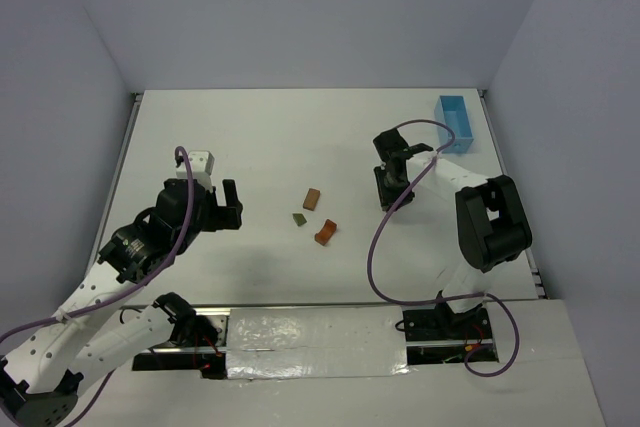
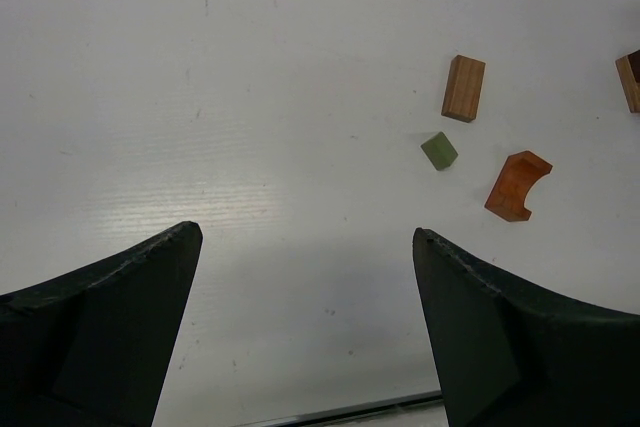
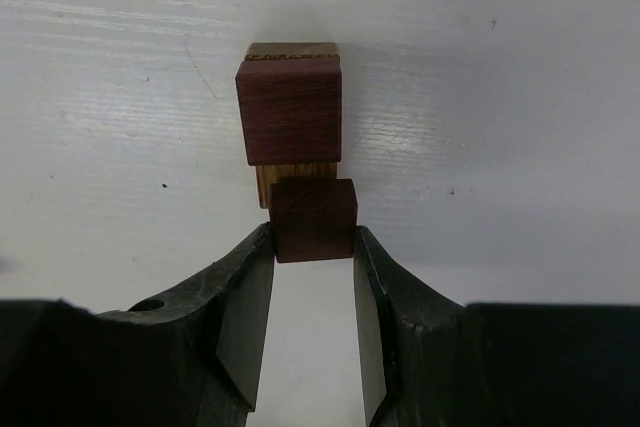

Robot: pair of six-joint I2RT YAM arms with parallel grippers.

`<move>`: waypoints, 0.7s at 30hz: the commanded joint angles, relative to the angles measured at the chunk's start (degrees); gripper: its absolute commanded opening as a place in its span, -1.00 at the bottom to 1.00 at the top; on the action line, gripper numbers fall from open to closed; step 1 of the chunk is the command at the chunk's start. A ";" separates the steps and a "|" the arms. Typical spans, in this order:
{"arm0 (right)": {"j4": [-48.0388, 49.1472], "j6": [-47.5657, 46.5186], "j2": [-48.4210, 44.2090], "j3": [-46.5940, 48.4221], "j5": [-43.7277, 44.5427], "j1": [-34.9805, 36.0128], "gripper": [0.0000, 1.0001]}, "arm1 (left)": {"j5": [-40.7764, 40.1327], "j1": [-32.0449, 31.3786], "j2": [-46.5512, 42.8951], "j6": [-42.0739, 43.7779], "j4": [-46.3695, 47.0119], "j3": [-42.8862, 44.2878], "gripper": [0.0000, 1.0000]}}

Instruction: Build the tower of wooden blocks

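In the right wrist view my right gripper [image 3: 313, 239] is shut on a small dark brown block [image 3: 313, 217], pinched at the fingertips. Just beyond it stands a short stack: a tan block [image 3: 296, 183] with a larger dark brown block [image 3: 290, 109] on top. In the overhead view this gripper [image 1: 388, 189] is at the right middle of the table. Three loose blocks lie mid-table: a tan one [image 1: 312, 198], an olive-green one [image 1: 299, 218] and an orange arch [image 1: 325, 233]. My left gripper [image 2: 308, 239] is open and empty, well left of them [image 1: 232, 205].
A light blue tray [image 1: 459, 122] sits at the back right corner. The left wrist view shows the tan block [image 2: 464, 88], green block [image 2: 439, 150] and orange arch [image 2: 517, 185] ahead to the right, with part of the stack [image 2: 630, 82] at the frame edge.
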 commanded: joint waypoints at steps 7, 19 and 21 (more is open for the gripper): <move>-1.14 -1.93 -0.09 3.75 -0.63 -0.21 -0.60 | 0.63 -0.13 -0.32 1.29 2.27 -0.05 0.99; -2.02 -2.99 1.49 4.81 -2.21 -0.21 -0.52 | 1.43 -0.13 -0.41 1.64 2.62 -0.23 0.99; -2.02 -3.08 1.49 4.46 -2.21 -0.21 -0.52 | 1.51 -0.13 -0.32 1.73 2.62 -0.14 0.99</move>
